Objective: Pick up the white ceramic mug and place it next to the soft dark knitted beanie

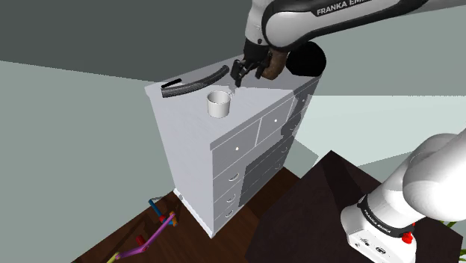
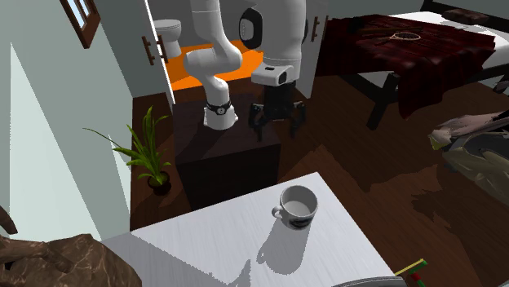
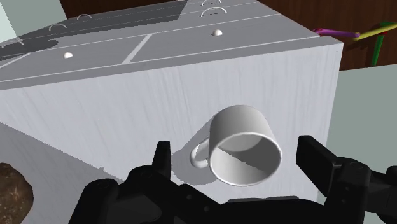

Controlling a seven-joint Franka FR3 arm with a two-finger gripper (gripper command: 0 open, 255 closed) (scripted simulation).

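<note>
Item: white mug [image 1: 218,104], upright with its mouth up, standing on the pale top of a dresser [image 1: 254,108] at the centre of the shoulder view. In the second exterior view it sits right of centre, close to the top's far corner. Handle: one loop, turned sideways toward one side of the gripper, as the wrist view shows it. Gripper [image 3: 236,156]: black and empty, jaws spread wide, wider than the mug's body. It is poised above the mug and apart from it. Destination: beanie [image 2: 57,259], a dark rounded shape. In the shoulder view it lies to the right of the gripper, past a mottled brown lump, at the top's far end. Also on the top: a long dark curved object [image 1: 196,82], up and left of the mug in the shoulder view. Hazards, as judged:
(a) The handle lies on the closing line, so one jaw may land on the loop rather than the wall and twist or tip the mug.
(b) An off-centre descent could strike the rim and push the mug toward the nearby edge, with a fall to the wooden floor [image 1: 127,239].
(c) The round, smooth wall may slip under a shallow grip.
(d) The carry passes close to the beanie and could drag it.
</note>
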